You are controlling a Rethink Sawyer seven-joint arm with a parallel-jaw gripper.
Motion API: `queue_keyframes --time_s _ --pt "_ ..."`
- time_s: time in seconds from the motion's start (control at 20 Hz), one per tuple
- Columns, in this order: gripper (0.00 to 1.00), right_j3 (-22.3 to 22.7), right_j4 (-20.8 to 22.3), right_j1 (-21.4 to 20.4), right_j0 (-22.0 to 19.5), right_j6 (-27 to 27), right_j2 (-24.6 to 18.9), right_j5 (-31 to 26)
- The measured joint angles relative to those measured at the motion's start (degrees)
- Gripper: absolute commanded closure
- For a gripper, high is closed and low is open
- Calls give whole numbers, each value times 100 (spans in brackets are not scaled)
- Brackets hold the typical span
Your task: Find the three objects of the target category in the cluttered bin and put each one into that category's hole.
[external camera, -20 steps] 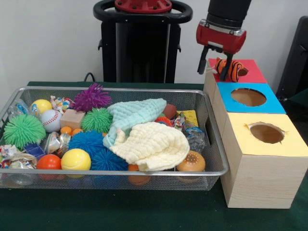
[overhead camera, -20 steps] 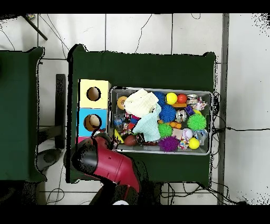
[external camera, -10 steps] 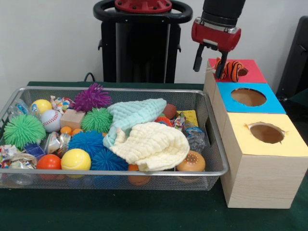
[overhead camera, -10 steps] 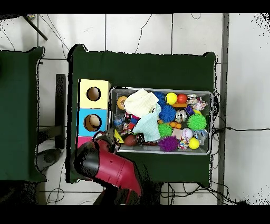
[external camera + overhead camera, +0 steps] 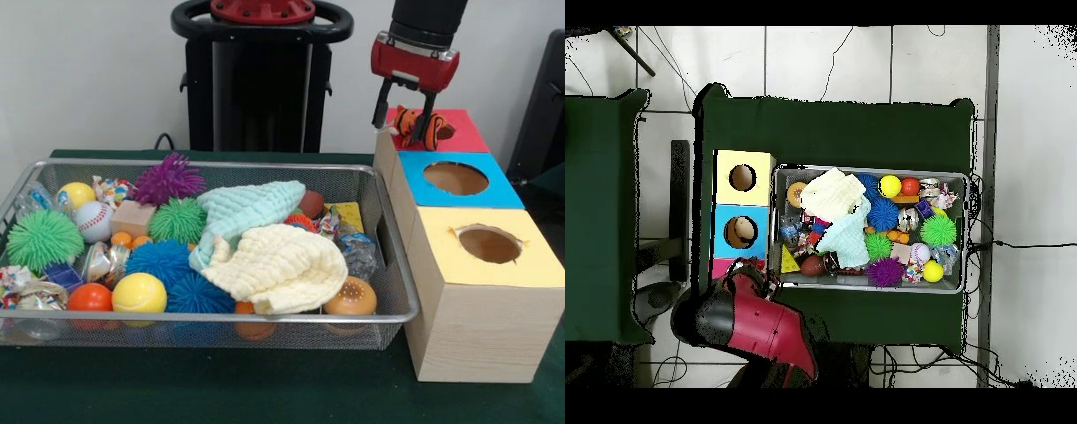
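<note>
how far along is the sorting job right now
Nothing can be confirmed as finished: the insides of the holes are only partly visible. In hand: the gripper is open over the orange striped fish toy, which lies on the red-topped box, not clearly down its hole. Left: the wire mesh bin is full of balls, cloths and other clutter, so any remaining targets must be found there.

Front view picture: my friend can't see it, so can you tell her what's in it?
A red robot gripper hangs open over an orange striped toy fish lying on the red box. Beside it stand a blue box and a yellow box, each with a hole, next to a wire bin full of balls and cloths.
</note>
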State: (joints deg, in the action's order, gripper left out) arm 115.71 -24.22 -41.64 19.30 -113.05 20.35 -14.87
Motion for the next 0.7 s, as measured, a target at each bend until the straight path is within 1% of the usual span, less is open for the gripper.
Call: queue_keyframes --time_s 0.25,0.7 --pt "0 2 0 47 143 0 4 0" --pt "0 4 0 74 176 0 20 0"
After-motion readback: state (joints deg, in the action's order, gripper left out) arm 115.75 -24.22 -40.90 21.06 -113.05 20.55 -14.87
